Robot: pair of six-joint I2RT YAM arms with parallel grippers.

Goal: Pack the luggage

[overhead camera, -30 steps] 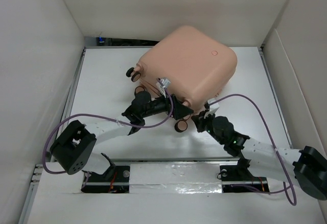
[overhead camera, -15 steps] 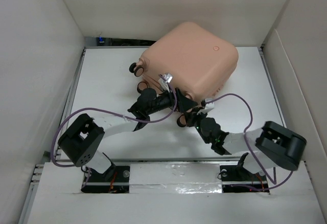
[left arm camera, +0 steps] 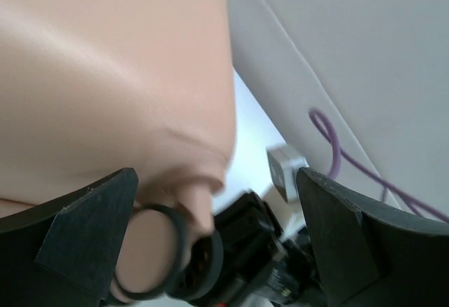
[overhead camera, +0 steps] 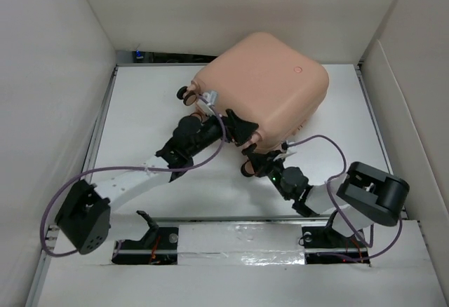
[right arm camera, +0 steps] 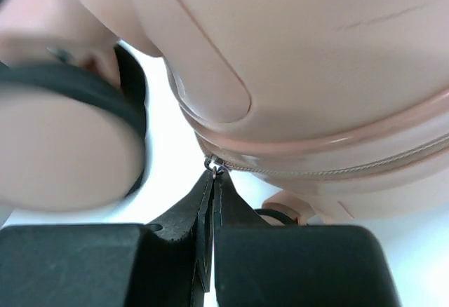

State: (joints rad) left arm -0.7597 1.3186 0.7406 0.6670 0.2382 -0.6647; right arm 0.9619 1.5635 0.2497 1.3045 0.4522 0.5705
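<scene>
The peach-pink luggage (overhead camera: 263, 83) lies closed and flat at the back middle of the white table. It fills the left wrist view (left arm camera: 105, 76) and the right wrist view (right arm camera: 316, 55). My left gripper (overhead camera: 238, 130) is open against its near left edge. Its wide-apart fingers (left arm camera: 84, 237) straddle a pink-and-black caster wheel (left arm camera: 151, 261). My right gripper (overhead camera: 265, 161) is at the near corner, beside the same wheel (overhead camera: 248, 169). It is shut (right arm camera: 212, 181) on the small metal zipper pull (right arm camera: 215, 167) where the zipper track runs round the corner.
More caster wheels (overhead camera: 186, 95) stick out at the luggage's left side. White enclosure walls (overhead camera: 56, 76) stand close on the left, back and right. Purple cables (overhead camera: 330, 146) loop over the table by both arms. A small grey block (left arm camera: 286, 170) shows between my left fingers.
My left gripper has moved up and left along the luggage's near edge. My right gripper has slid left to the near corner, shut on the zipper pull. The luggage has shifted slightly.
</scene>
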